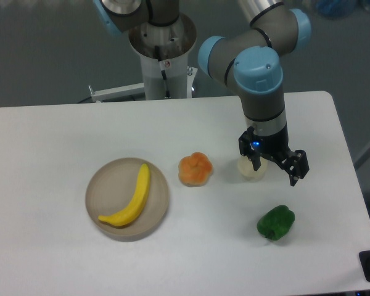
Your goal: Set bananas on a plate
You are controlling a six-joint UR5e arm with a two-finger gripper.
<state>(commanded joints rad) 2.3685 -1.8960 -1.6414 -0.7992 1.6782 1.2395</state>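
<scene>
A yellow banana (131, 200) lies diagonally inside a round beige plate (105, 182) toward the front left of a white table (61, 135). The tool (275, 168) hangs over the table's right side with fingers spread wide, holding nothing, above a small pale object (249, 169). An orange fruit (195, 169) sits mid-table, a green pepper (275, 222) near the front right.

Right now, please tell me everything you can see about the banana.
The banana is one curved, smooth, bright yellow fruit that looks whole and unpeeled. It lies flat on the round beige plate, running from the plate's upper right down to its lower left, and is nearly as long as the plate is wide. Only the plate touches it; the gripper is far away on the right.
</scene>
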